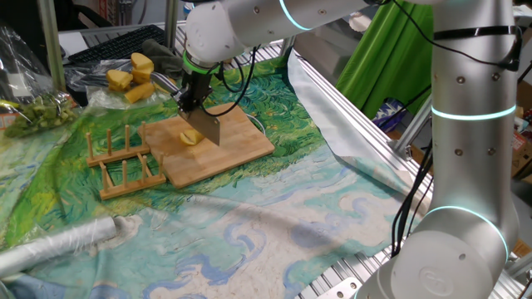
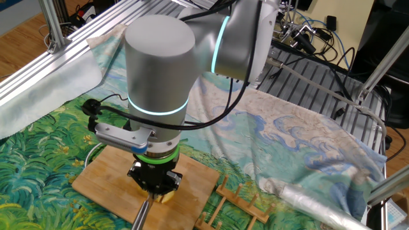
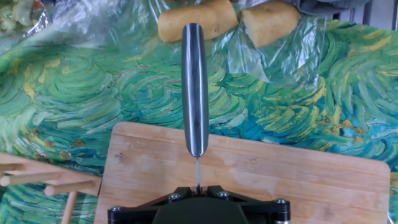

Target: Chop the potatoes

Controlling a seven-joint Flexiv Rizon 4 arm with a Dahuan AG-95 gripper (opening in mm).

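A small pale-yellow potato piece (image 1: 190, 138) lies on the wooden board (image 1: 241, 141). My gripper (image 1: 195, 93) is shut on a knife (image 1: 204, 126), whose blade is held edge-down above the board right at the potato. In the hand view the knife (image 3: 194, 87) runs away from my gripper (image 3: 198, 186) over the board (image 3: 280, 180), and the potato is hidden. In the other fixed view my gripper (image 2: 153, 182) sits low over the board (image 2: 105, 179), with a bit of the potato (image 2: 168, 195) showing beside it.
Bigger deep-yellow chunks (image 1: 131, 76) lie on clear plastic behind the board, also in the hand view (image 3: 198, 18). A wooden rack (image 1: 120, 162) stands left of the board. A plastic roll (image 1: 58, 245) lies at the front left. A bag of greens (image 1: 33, 112) is far left.
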